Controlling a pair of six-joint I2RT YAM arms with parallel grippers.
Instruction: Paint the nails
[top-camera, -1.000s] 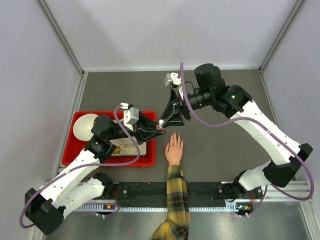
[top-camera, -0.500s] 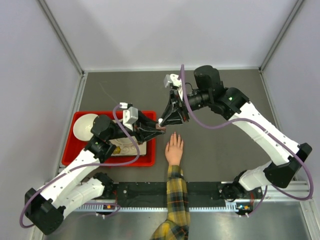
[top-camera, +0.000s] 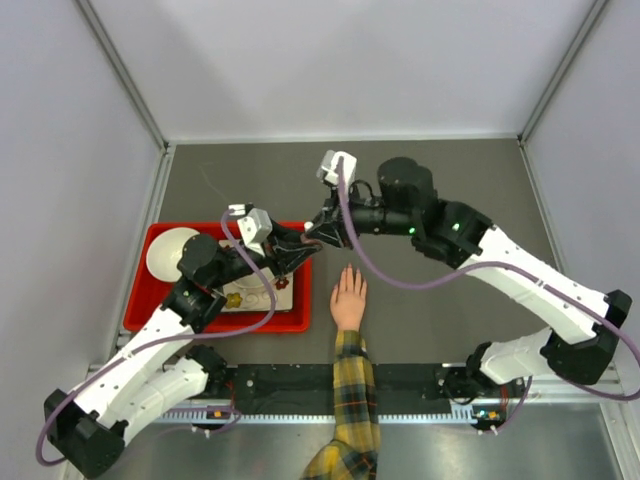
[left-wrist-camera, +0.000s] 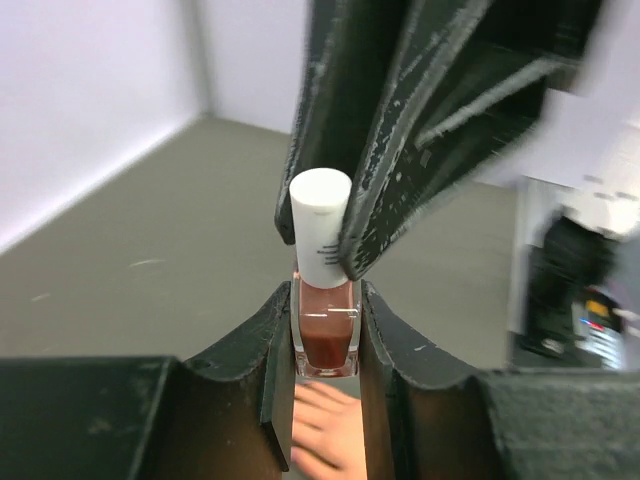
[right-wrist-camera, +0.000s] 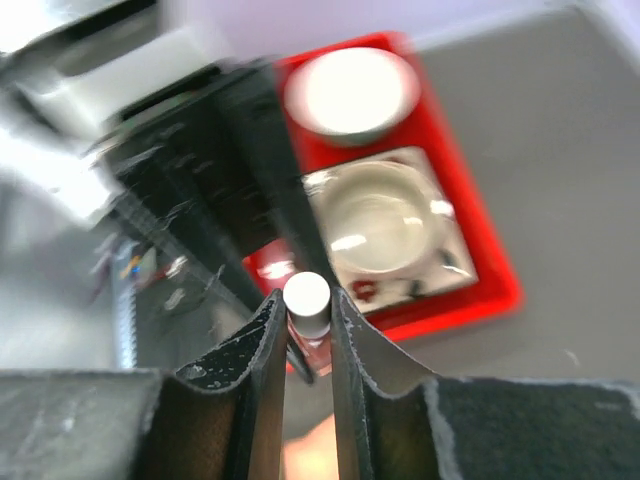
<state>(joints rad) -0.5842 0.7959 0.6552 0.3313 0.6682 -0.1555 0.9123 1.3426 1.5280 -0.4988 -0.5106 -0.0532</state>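
A light-skinned hand with a yellow plaid sleeve lies flat on the grey table, fingers pointing away; its nails are too small to make out. My left gripper is shut on a small glass bottle of red-brown nail polish and holds it above the hand. My right gripper reaches in from the right, and its fingers close on the bottle's white cap. In the right wrist view the cap sits pinched in my right gripper.
A red tray lies left of the hand and holds a white bowl and a shiny bowl. Grey walls and metal rails bound the table on three sides.
My right arm has swung left and levelled out, bringing its fingers onto the bottle's cap. My left gripper has shifted the bottle slightly up and left. The hand has not moved.
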